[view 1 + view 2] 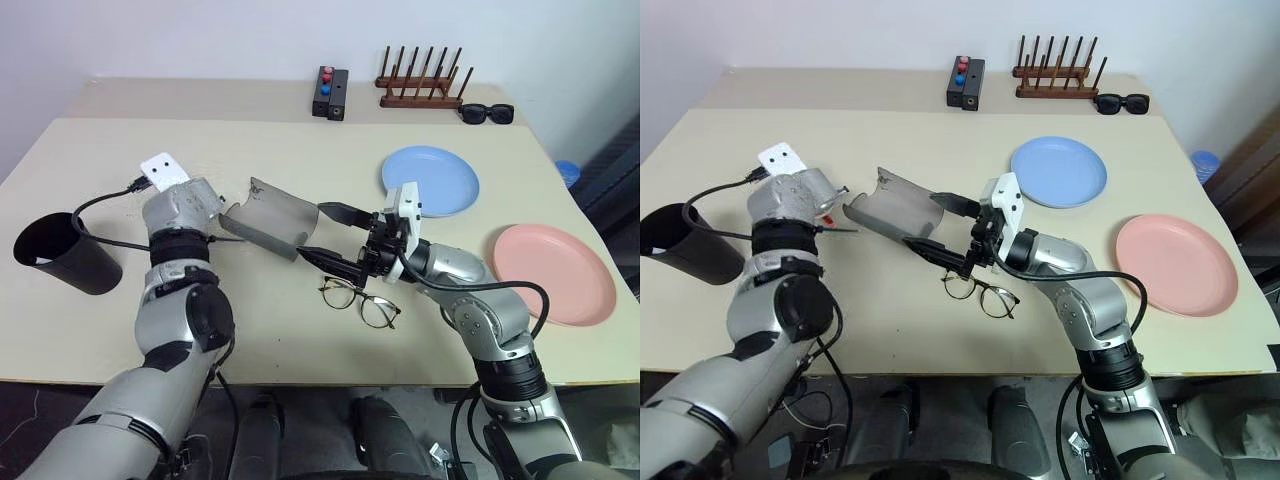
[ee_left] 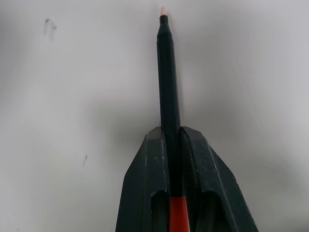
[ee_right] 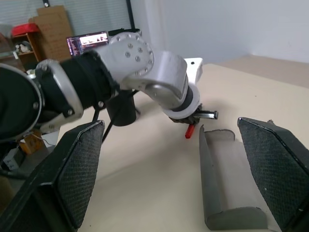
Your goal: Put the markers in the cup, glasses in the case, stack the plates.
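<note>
While my left gripper (image 2: 174,145) pinches a black marker (image 2: 169,77) with a red end, my right gripper (image 1: 335,235) gapes wide.
The grey case (image 1: 268,220) lies open between the right fingers; the glasses (image 1: 360,302) rest just below them, the black cup (image 1: 62,253) stands upright at the table's left, the blue plate (image 1: 430,178) and pink plate (image 1: 553,273) sit apart on the right.

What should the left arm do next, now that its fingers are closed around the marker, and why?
Probably lift the marker off the table and carry it toward the black cup. The left gripper is shut on the marker's barrel just above the red cap, so the grasp looks done, and the cup stands upright farther to the robot's left, its mouth open.
</note>
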Available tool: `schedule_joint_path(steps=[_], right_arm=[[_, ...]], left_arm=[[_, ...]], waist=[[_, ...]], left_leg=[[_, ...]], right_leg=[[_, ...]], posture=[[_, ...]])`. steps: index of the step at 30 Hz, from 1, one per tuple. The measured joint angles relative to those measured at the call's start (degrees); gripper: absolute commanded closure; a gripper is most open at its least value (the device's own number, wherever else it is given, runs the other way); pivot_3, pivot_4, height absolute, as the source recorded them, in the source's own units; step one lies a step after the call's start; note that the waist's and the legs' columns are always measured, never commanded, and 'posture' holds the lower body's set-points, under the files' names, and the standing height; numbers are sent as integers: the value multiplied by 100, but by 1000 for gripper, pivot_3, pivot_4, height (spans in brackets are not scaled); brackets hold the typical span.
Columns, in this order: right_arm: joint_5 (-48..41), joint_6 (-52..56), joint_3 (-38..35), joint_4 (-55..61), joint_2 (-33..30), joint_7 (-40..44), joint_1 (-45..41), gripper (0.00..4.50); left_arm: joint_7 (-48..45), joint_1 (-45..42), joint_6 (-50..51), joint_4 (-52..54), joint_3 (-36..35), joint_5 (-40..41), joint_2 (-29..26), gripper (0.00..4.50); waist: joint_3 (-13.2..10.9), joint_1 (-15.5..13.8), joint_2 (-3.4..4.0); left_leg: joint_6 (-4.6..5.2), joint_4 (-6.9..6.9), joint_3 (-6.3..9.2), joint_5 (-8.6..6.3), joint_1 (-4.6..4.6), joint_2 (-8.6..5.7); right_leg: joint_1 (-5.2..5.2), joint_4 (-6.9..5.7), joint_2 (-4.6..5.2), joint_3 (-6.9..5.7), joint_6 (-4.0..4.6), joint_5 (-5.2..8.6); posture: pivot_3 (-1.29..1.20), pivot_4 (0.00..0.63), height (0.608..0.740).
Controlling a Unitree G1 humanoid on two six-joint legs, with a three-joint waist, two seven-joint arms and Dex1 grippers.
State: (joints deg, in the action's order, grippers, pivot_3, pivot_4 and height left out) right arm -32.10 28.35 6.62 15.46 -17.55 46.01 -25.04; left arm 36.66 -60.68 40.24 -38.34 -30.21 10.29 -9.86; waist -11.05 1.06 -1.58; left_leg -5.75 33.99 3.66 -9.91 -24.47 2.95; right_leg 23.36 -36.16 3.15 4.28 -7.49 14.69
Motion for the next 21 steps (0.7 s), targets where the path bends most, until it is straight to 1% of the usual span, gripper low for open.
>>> schedule_joint_path(steps=[2,4,6,8,11,13,17,21], right_arm=[[29,-6,5,-8,0,7,-1,0],[44,-9,18,-24,12,8,-11,0],[49,-15,30,-39,8,16,-14,0],[48,-25,38,-47,22,33,-13,0],[34,-44,40,-52,59,54,-18,0],[-25,-43,36,-50,99,61,-20,0],[-229,17,32,-43,248,94,-55,0],[-327,95,46,-32,299,155,-131,0]], left_arm=[[-673,487,-729,854,548,-131,-22,4455],[-1162,802,-1310,1664,903,-224,-129,4455],[-1480,1263,-1898,2656,1194,-454,-399,4455],[-1542,1783,-2256,3542,1320,-810,-748,4455],[-1534,2658,-2367,4604,1185,-1313,-1188,4455],[-1544,3211,-2315,5128,991,-1513,-1278,4455],[-1667,4118,-2170,6013,510,-1691,-1325,4455],[-1761,4583,-2032,6423,208,-1715,-1161,4455]], waist=[[-1,11,1],[-2,8,2],[-2,32,4],[-1,60,5],[-1,72,5],[-1,79,4],[0,57,3],[0,1,3]], left_leg=[[-2,-7,-2,1,-3,1],[-3,-13,-2,2,-2,1],[-3,-18,-4,1,0,2],[-2,-22,-5,1,3,2],[-1,-14,-4,1,2,2],[-1,-5,-4,1,1,2],[-1,4,-4,1,2,2],[-1,6,-4,1,3,2]], right_leg=[[4,2,0,2,1,-1],[7,2,0,1,2,-1],[8,2,0,5,2,0],[8,1,0,6,2,0],[6,-1,0,6,2,0],[0,1,1,4,5,1],[-4,3,3,5,29,10],[-3,2,3,4,32,11]], posture=[[0,150,740],[0,150,740],[0,150,740],[0,150,740],[0,150,740],[0,150,740],[0,150,740],[0,150,740]])
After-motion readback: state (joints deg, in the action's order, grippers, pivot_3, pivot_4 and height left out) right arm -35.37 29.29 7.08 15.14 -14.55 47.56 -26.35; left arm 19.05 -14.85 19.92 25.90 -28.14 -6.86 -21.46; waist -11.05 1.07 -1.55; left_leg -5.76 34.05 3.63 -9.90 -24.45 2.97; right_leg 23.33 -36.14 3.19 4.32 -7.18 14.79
